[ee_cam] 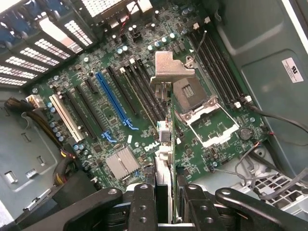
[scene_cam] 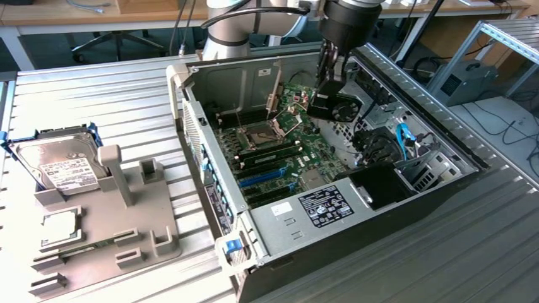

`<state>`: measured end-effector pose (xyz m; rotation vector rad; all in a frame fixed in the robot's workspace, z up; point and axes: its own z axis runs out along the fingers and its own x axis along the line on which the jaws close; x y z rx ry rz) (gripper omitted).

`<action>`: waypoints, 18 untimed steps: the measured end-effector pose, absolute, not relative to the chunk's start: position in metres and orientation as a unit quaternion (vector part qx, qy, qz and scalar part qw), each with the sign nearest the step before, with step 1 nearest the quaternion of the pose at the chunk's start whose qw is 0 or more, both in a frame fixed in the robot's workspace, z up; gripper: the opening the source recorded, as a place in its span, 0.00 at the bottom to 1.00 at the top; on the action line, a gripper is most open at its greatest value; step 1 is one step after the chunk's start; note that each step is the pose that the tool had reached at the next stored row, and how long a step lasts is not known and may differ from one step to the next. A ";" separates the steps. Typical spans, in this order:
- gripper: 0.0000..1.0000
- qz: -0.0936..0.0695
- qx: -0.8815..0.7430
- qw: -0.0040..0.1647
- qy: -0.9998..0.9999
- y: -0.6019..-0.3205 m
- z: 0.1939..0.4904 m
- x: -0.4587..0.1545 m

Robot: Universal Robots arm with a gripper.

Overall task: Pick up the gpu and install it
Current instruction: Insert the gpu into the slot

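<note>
While hanging over board [ee_cam: 91, 144] inside case [scene_cam: 244, 79], pinches gpu [ee_cam: 165, 144] in gripper [ee_cam: 168, 209] with fingers [ee_cam: 143, 202] partly closed on its flat faces, edge-down just beyond them, bracket [ee_cam: 171, 67] farthest out, likely to line up with slots [ee_cam: 113, 98] beneath.

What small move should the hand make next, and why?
Probably shift the gpu sideways toward the blue slot before lowering. The hand grips it edge-on above the motherboard, and it hangs beside the CPU socket.
</note>
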<state>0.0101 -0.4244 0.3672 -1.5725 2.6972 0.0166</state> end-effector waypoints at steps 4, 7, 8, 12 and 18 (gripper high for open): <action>0.27 0.005 -0.512 0.009 0.859 -0.424 0.367 0.010; 0.27 0.005 -0.518 0.009 0.855 -0.424 0.367 0.010; 0.27 0.005 -0.520 0.009 0.854 -0.424 0.367 0.010; 0.27 0.005 -0.529 0.009 0.849 -0.424 0.367 0.010; 0.27 0.004 -0.543 0.009 0.840 -0.424 0.367 0.010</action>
